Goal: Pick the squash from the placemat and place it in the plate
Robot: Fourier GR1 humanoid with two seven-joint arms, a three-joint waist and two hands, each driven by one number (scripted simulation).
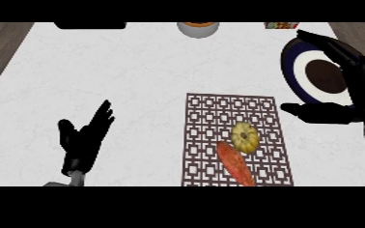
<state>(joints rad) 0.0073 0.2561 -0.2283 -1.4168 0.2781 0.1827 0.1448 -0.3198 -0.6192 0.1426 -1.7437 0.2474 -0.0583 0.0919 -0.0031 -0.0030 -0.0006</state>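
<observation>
A small yellow squash [245, 136] lies on the brown patterned placemat [214, 121], near its centre. An orange carrot [236, 165] lies right below it on the mat. The plate [298, 77], dark blue with a white ring and brown centre, sits at the counter's right edge. My right hand [335, 82] hovers over the plate, fingers and thumb spread wide and open, covering part of it; its thumb reaches toward the mat's right edge. My left hand [84, 137] rests open at the lower left, fingers up, holding nothing.
A grey bowl with orange contents [197, 28] stands at the counter's far edge, a black object [91, 25] at the far left, and a colourful item [281, 25] at the far right. White counter [107, 72] spreads left of the mat.
</observation>
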